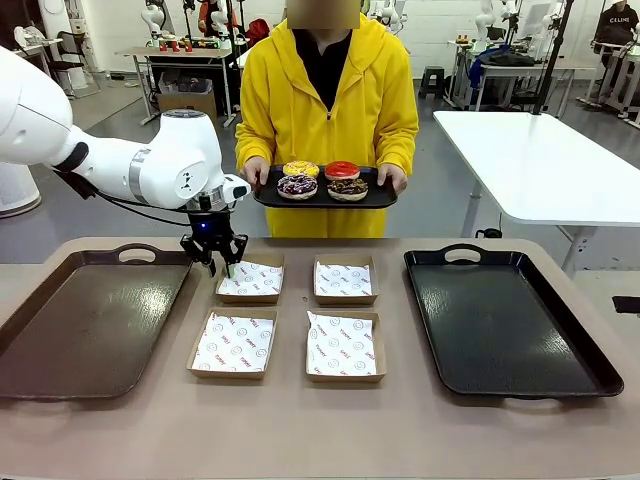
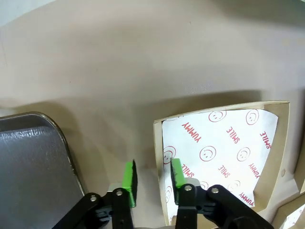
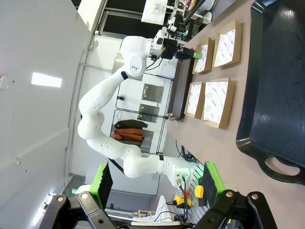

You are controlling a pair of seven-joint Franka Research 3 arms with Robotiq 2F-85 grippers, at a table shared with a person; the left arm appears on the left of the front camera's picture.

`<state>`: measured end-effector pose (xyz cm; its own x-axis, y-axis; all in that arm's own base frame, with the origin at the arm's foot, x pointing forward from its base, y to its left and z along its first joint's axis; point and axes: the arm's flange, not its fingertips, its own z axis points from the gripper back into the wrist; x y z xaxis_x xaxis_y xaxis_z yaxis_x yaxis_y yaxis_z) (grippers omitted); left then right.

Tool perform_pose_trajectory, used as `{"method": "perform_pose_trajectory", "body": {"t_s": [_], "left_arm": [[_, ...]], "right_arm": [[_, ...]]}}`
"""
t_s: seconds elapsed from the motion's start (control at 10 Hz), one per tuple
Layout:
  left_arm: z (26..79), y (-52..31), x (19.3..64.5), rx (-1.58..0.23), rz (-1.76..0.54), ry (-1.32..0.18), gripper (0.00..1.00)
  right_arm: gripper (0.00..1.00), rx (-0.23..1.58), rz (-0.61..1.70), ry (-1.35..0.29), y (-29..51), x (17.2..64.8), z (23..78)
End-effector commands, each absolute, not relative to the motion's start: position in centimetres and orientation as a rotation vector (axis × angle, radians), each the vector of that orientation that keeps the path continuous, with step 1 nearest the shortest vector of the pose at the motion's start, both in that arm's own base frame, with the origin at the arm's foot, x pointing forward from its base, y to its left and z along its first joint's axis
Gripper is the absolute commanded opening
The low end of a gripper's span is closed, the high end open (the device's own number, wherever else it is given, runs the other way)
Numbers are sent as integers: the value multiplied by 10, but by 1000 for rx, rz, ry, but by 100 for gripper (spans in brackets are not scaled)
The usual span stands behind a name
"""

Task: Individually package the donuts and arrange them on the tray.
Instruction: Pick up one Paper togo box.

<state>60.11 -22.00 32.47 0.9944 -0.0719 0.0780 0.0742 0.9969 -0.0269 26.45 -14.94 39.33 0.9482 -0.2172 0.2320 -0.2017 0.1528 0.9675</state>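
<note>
Front view: the four donuts (image 1: pixel 297 186) sit on a small black tray (image 1: pixel 265 198) that the person holds across the table. The left gripper (image 2: pixel 152 164) straddles a paper-lined box (image 2: pixel 283 138) wall, jaws narrowed but apart. The right gripper (image 3: pixel 157 167) has its jaws spread wide.

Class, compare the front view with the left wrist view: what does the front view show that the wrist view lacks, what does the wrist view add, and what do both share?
Front view: a person holding a black platter with four donuts, three more lined boxes, and the black tray on the right. Left wrist view: the green pads either side of the far-left box's wall, and its paper's red print, YUMMY and SMILE. Both: the left pincer, that box and the brown tray.
</note>
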Motion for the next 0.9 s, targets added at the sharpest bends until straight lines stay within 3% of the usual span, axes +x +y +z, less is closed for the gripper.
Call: {"method": "perform_pose_trajectory", "body": {"t_s": [0.0, 0.6, 0.8], "left_arm": [[326, -219, 611, -45, -78, -49, 0], [340, -219, 609, -45, -46, -46, 0], [386, -221, 600, -48, -18, 3, 0]], "right_arm": [[100, 1444, -2, -375, -150, 265, 394], [100, 1444, -2, -375, -150, 265, 394], [100, 1444, -2, -375, -150, 265, 394]]}}
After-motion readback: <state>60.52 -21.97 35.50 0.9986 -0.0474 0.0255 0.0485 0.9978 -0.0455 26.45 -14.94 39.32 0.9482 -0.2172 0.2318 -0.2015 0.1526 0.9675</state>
